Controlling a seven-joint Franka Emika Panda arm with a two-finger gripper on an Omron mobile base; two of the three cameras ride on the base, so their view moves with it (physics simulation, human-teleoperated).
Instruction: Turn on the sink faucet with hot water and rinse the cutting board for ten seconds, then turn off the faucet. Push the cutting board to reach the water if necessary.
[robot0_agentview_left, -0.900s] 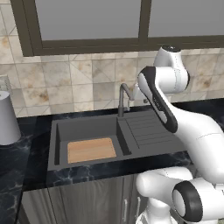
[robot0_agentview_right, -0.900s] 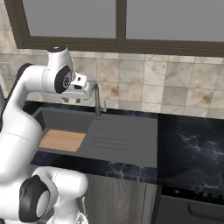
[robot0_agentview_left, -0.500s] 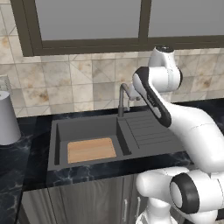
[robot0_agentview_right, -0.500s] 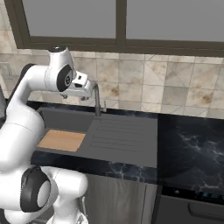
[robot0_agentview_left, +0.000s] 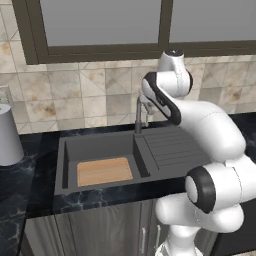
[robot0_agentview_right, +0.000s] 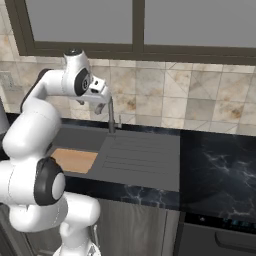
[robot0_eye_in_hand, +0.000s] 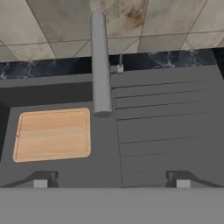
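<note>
Gripper (robot0_eye_in_hand: 111, 179): fingers spread wide, nothing between them, poised above the sink beside the faucet top.
Faucet (robot0_eye_in_hand: 100, 61): upright post at the back rim, spout reaching out over the basin edge; small side lever (robot0_eye_in_hand: 120, 62) just right of the post.
Board (robot0_eye_in_hand: 53, 134): flat on the basin floor, left of the spout end.
Sink (robot0_agentview_left: 102, 149): basin on the left, ribbed drainboard (robot0_eye_in_hand: 170, 122) on the right, set in black counter (robot0_agentview_right: 220, 165).
Canister (robot0_agentview_left: 7, 130): grey, on the counter far left.
</note>
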